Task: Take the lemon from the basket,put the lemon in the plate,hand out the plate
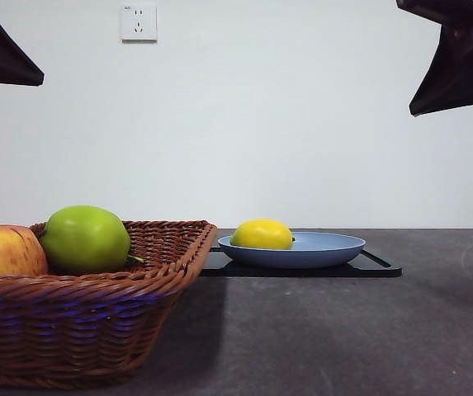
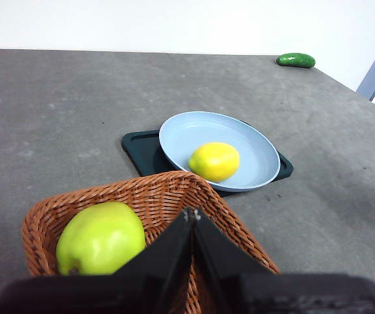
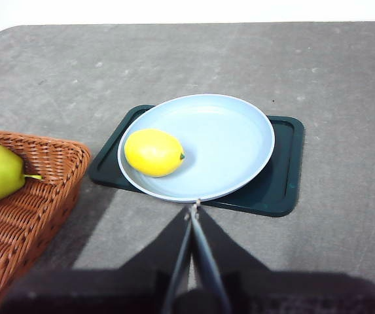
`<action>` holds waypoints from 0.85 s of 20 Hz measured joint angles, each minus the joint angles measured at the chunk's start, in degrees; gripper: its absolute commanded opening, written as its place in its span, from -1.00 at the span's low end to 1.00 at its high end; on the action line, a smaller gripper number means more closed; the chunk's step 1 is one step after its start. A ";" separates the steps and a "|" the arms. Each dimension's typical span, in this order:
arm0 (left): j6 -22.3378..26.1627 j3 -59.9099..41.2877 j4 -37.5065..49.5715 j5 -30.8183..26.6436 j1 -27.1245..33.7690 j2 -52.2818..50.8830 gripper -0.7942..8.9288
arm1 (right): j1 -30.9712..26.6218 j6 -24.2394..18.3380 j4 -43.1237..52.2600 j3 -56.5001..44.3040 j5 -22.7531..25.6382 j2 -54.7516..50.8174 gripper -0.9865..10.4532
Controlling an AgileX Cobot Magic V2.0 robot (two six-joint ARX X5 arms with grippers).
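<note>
- Lemon (image 1: 262, 234): lies in the light-blue plate (image 1: 335, 247), on the side nearer the basket; in the front view it sits just right of frame centre.
- Plate: rests on a flat black tray (image 1: 376, 266) on the grey table (image 1: 343, 338); it overhangs the tray's far edge.
- Wicker basket (image 1: 96, 330): fills the lower left of the front view and holds a green apple (image 1: 85, 239) and, beside it at the left edge, a red-yellow apple (image 1: 5, 251). Basket and tray stand near each other but apart.
- Left gripper (image 2: 192, 214): jaws pressed together, holding nothing, poised above the basket's rim with the green apple close by.
- Right gripper (image 3: 194, 208): jaws closed tip to tip, empty, hovering near the plate's rim.
- In the front view both arms show only as black tips at the top corners.
- Cucumber (image 2: 296, 60): dark green, lies far off by the table's edge, well apart from the tray.
- Wall socket (image 1: 139, 23): white, upper left of the front view.
</note>
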 measured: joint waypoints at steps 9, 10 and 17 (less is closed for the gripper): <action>10.62 -1.18 -15.93 -4.35 3.96 -21.07 -0.82 | 0.00 0.00 0.02 0.00 0.00 -0.09 -0.82; 12.02 -2.93 -15.58 -4.48 5.86 -23.85 -0.82 | 0.00 0.02 0.00 0.00 -0.02 -0.09 -0.82; 13.29 -19.76 -10.03 -6.51 16.13 -37.92 -0.82 | 0.00 0.02 0.00 0.00 0.00 -0.11 -0.82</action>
